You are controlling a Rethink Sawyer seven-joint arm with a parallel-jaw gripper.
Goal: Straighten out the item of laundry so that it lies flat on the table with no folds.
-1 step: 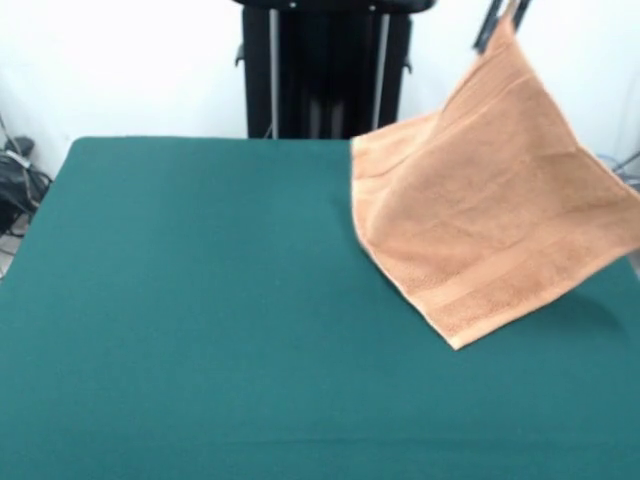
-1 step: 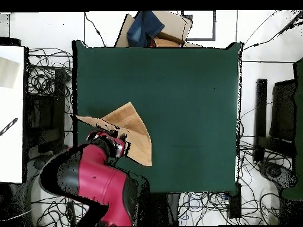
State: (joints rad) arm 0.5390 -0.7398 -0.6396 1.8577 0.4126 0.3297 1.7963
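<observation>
The towel [image 1: 485,210] hangs by one corner from the gripper [image 1: 505,15] (fingers clamped on it), slanting down to a low corner over the green counter.

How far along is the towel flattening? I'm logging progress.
Done: the towel has been grasped. In hand: the gripper holds one corner high, so the cloth hangs tented, only its lower edge on the table. Left: laying it down flat, without folds.
</observation>
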